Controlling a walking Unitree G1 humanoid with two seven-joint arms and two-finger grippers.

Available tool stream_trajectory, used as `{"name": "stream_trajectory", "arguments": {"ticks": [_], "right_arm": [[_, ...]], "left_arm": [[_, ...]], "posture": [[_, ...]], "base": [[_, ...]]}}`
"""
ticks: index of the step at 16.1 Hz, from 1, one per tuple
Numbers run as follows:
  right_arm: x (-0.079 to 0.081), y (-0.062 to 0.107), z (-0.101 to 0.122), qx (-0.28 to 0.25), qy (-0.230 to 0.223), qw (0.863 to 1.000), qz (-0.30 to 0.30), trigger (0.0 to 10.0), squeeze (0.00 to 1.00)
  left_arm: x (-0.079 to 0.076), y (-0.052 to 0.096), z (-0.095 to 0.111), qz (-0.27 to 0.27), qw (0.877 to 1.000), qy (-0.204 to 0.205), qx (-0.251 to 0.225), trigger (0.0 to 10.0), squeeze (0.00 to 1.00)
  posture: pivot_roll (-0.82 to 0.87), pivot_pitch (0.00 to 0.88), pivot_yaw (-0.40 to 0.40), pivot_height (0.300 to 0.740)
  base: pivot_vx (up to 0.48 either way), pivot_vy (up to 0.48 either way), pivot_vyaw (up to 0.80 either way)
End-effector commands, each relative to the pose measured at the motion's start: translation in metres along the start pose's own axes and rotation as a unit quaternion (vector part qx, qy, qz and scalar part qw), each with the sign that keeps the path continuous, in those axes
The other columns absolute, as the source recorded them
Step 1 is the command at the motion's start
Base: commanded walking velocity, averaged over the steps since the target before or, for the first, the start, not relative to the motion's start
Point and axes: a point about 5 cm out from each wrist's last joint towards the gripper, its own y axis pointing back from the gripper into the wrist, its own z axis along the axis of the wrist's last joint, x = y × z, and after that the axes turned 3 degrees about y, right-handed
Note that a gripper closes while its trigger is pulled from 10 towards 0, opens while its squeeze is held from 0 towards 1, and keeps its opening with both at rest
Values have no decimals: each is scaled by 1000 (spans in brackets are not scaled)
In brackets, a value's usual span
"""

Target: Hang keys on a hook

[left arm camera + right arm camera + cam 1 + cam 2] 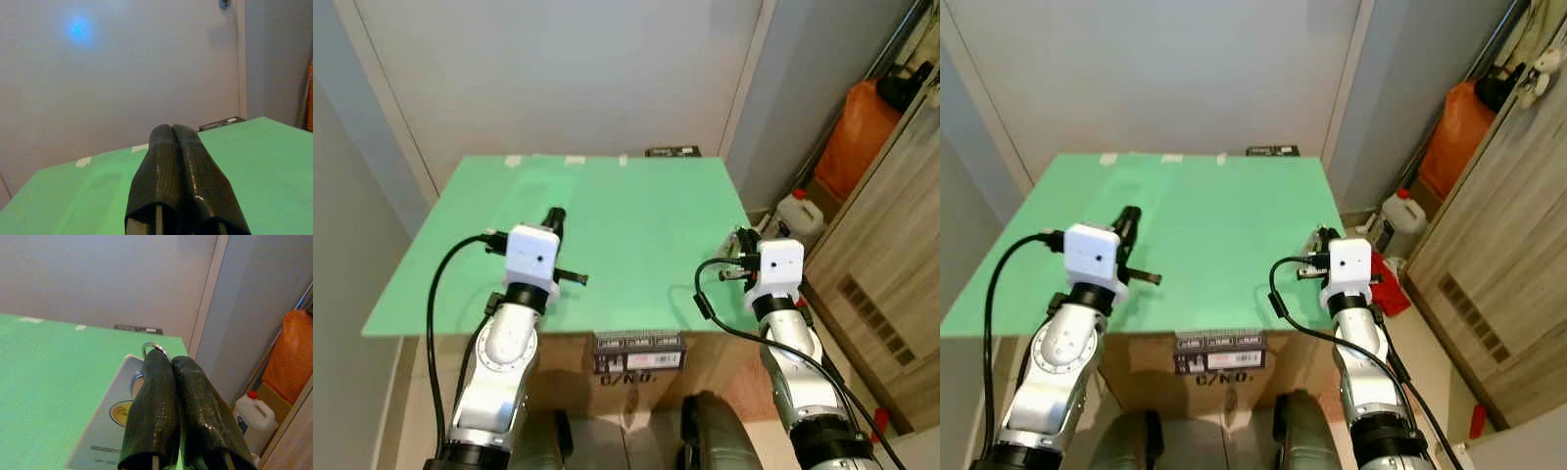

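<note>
Nearest the robot, a cardboard box [636, 364] with barcode labels sits under the front edge of the green table [607, 225]. Both arms are up over that front edge. The left gripper [178, 147] has its fingers pressed together on nothing, aimed at the wall. The right gripper [168, 363] is at the table's right edge, fingers pinching a metal key ring [155, 347] with a flat grey key card [115, 418] hanging under it, long axis running along the fingers, ring end pointing away toward the wall. Past the right edge there's a white jug [253, 417] and an orange bag [862, 132].
</note>
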Motion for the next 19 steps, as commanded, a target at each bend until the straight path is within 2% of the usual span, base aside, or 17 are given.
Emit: {"name": "stream_trajectory", "arguments": {"ticks": [1,8,19], "right_arm": [[-3,-4,5,-7,-4,1000,-5,0,0],[3,-15,8,12,-28,999,31,0,0],[4,-16,8,14,-28,999,33,0,0]], "left_arm": [[-3,-3,0,-7,1000,9,1,10000,0],[-14,-9,-3,-36,999,20,12,10000,0],[-16,-10,-4,-41,999,21,14,10000,0]], "posture": [[5,0,14,667],[1,0,6,740],[1,0,6,740]], "base": [[0,0,0],[0,0,0],[0,0,0]]}}
